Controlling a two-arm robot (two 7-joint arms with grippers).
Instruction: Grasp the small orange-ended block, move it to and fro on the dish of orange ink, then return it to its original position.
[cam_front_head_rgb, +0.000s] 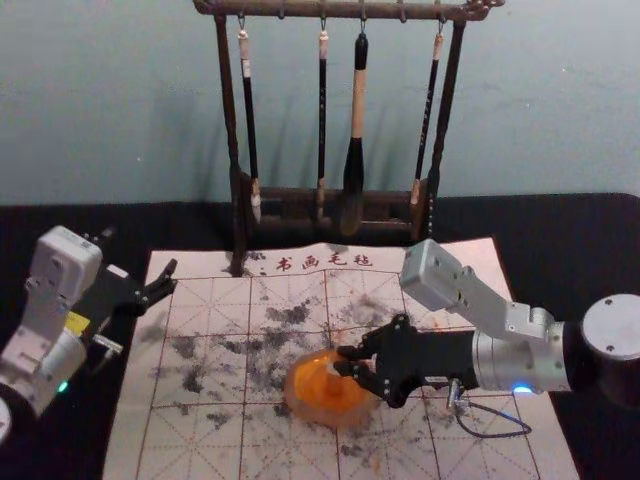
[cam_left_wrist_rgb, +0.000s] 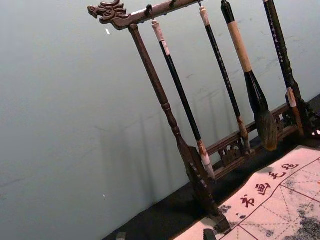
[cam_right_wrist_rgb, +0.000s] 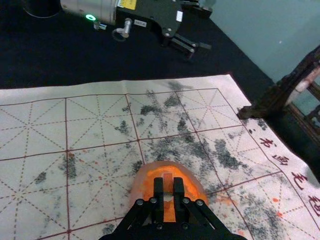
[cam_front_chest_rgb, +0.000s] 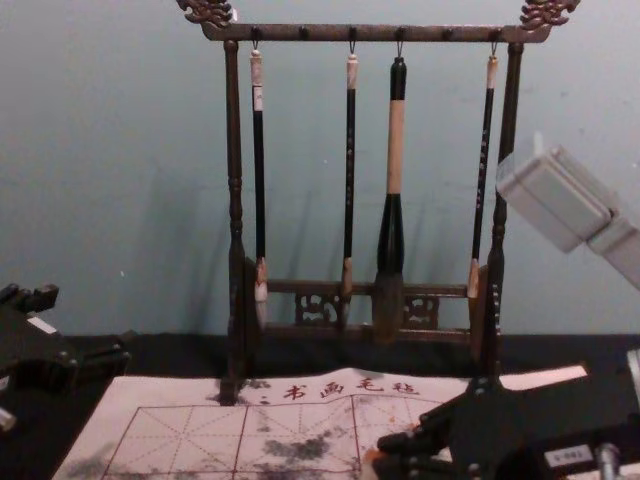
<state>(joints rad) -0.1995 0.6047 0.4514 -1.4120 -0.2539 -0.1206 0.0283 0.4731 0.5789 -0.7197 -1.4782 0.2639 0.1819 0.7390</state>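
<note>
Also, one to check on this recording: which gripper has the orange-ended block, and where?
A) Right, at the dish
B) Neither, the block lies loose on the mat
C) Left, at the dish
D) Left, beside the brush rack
A: the right gripper has its fingers closed around the block, right at the dish of orange ink.

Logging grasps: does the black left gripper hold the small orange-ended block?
No, the black right gripper pinches the block over the round orange-ink dish.
</note>
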